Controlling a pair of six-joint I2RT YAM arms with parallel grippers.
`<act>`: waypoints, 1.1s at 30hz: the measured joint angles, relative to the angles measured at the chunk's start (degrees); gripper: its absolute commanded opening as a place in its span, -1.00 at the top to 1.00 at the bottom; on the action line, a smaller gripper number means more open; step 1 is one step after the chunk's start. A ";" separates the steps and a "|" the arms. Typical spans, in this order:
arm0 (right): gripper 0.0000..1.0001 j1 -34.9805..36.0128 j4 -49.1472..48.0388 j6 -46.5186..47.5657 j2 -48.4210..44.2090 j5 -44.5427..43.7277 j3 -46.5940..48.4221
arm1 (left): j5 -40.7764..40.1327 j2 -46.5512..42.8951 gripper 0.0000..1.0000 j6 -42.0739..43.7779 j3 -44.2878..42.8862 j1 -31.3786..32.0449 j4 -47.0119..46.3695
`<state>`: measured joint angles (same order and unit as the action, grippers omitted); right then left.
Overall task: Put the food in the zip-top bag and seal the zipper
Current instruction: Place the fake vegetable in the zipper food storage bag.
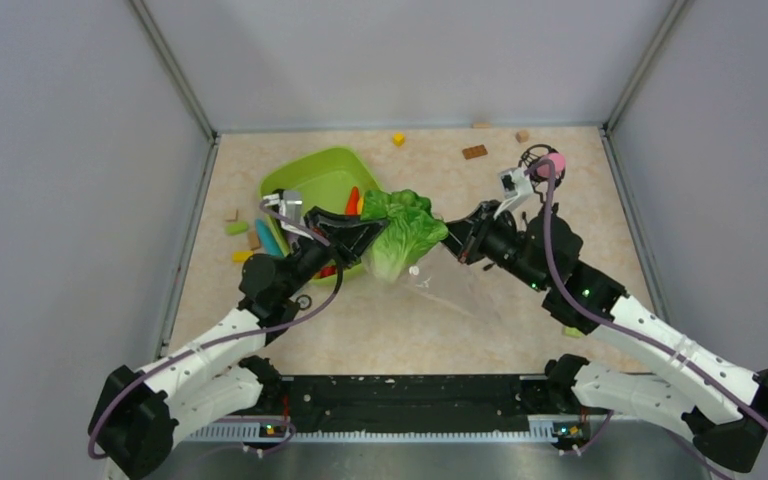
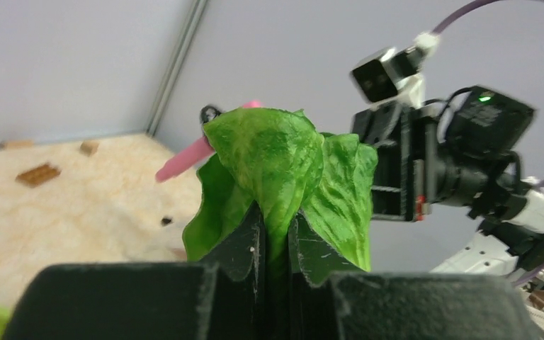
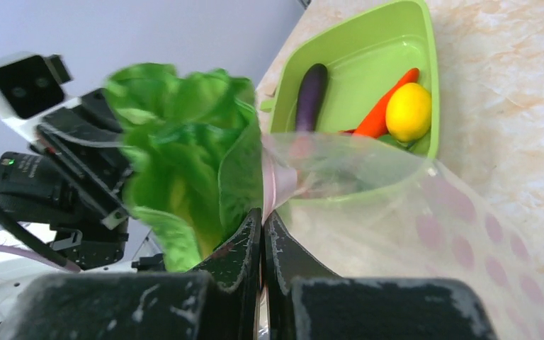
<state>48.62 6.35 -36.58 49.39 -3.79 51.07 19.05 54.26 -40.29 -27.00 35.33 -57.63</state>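
Left pincer (image 2: 275, 237) is clenched on the cabbage (image 2: 276, 163); right pincer (image 3: 262, 237) pinches the lip of the zip-top bag (image 3: 368, 212). Best to lift that lip high, then slide the cabbage toward four o'clock, inside.

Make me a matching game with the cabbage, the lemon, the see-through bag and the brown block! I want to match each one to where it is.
Things:
1. cabbage
2. lemon
3. bag
4. brown block

Places:
A. lying in the green tray, next to the carrot
B. on the table, near the back wall
C. pinched in the left gripper
D. its edge pinched in the right gripper

Right pairs: 1-C, 2-A, 3-D, 4-B
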 measured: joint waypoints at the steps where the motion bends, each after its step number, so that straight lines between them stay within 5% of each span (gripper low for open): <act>1: 1.00 0.00 -0.66 0.00 -0.15 0.48 -0.24 | -0.57 -0.76 1.00 0.31 -0.02 0.04 2.58; 8: 1.00 0.00 -1.70 0.22 0.37 2.75 -1.18 | -4.00 -1.25 1.00 3.98 -4.57 0.11 26.12; 15: 1.00 0.00 -1.95 0.55 0.50 2.43 -1.97 | 0.24 -0.92 1.00 10.71 -6.73 0.07 37.46; 27: 1.00 0.09 -3.28 -0.96 1.16 3.58 -3.85 | 17.22 3.23 1.00 24.81 -8.07 0.20 42.56; 33: 1.00 0.52 -3.67 -0.81 3.10 4.87 -3.82 | 19.34 0.46 1.00 31.47 -5.62 3.48 42.07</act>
<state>49.15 2.68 -37.39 52.49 1.08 47.24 38.39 54.72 -8.82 -32.62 38.81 -15.55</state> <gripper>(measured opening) 0.006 0.123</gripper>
